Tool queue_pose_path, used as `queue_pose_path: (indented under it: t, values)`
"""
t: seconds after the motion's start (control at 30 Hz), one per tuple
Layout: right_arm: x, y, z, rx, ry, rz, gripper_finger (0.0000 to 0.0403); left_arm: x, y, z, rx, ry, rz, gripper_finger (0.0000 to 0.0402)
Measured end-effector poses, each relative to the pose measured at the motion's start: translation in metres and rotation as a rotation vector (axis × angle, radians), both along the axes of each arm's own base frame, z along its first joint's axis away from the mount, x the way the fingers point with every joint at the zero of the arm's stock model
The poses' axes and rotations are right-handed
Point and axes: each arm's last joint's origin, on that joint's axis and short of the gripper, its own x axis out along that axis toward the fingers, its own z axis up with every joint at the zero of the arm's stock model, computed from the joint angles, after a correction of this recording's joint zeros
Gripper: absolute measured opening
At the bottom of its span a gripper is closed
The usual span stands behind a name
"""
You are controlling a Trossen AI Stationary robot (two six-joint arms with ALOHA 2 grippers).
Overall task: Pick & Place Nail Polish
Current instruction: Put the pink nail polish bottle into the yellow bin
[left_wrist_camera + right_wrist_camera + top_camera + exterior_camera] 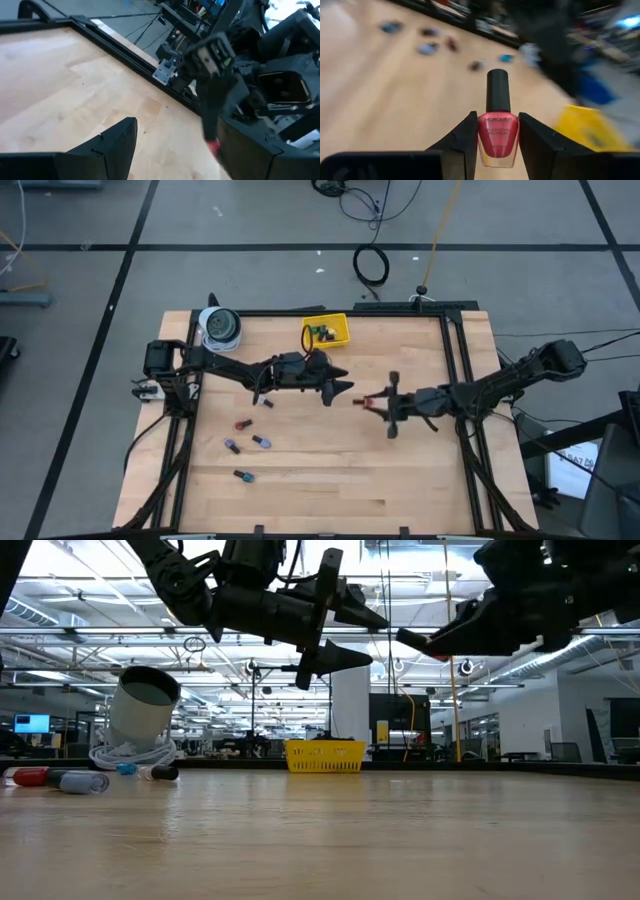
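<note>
My right gripper (366, 402) is shut on a red nail polish bottle (498, 137) with a black cap, above the middle of the table. My left gripper (347, 383) hangs open and empty just to the left of it, with its fingertips facing the right gripper. It also shows in the low view (350, 635). Several more small bottles (246, 444) lie on their sides on the left part of the table. The yellow tray (327, 330) stands at the far edge. My right gripper pinches the red bottle's glass body (498, 131) between its two fingers, one on each side. The fingers lie about level, coming from the table's right. The black cap (497, 90) sticks out forward past the fingertips. The bottle is lifted clear of the table.
A round grey-white tape roll (220, 327) stands at the far left corner, with white cable coiled at its foot in the low view (130, 755). A black frame (455, 370) runs round the table's edges. Bare wood lies in the near right part (380, 480).
</note>
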Motion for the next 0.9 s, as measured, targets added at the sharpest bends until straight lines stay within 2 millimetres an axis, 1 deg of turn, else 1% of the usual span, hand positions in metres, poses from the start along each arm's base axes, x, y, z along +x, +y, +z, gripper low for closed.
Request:
queue_pose_path:
  t: [0.13,0.23,0.33,0.5,0.7,0.8,0.9]
  values:
    - [-0.002,0.0,0.003,-0.182,-0.003,-0.137,0.0106,0.0,-0.005,0.0,-0.042,-0.004,-0.003,0.0269]
    - [-0.002,0.002,0.006,-0.255,-0.019,-0.178,0.0106,0.001,-0.007,0.0,-0.064,-0.006,0.027,0.0269]
    - [-0.002,0.002,0.008,-0.269,-0.031,-0.174,0.0106,0.001,-0.01,0.001,-0.064,-0.01,0.047,0.0269]
    - [-0.002,0.002,0.006,-0.272,-0.024,-0.174,0.0106,0.01,-0.019,0.015,-0.025,-0.038,0.017,0.0269]
    - [-0.002,0.002,0.006,-0.272,-0.022,-0.175,0.0106,0.019,-0.022,0.027,-0.001,0.013,0.002,0.0269]
    - [-0.002,0.002,0.006,-0.269,-0.025,-0.177,0.0106,0.024,-0.023,0.025,-0.009,0.03,-0.015,0.0269]
    - [-0.002,0.002,0.007,-0.266,-0.026,-0.178,0.0106,0.03,-0.023,0.015,-0.027,0.056,-0.018,0.0269]
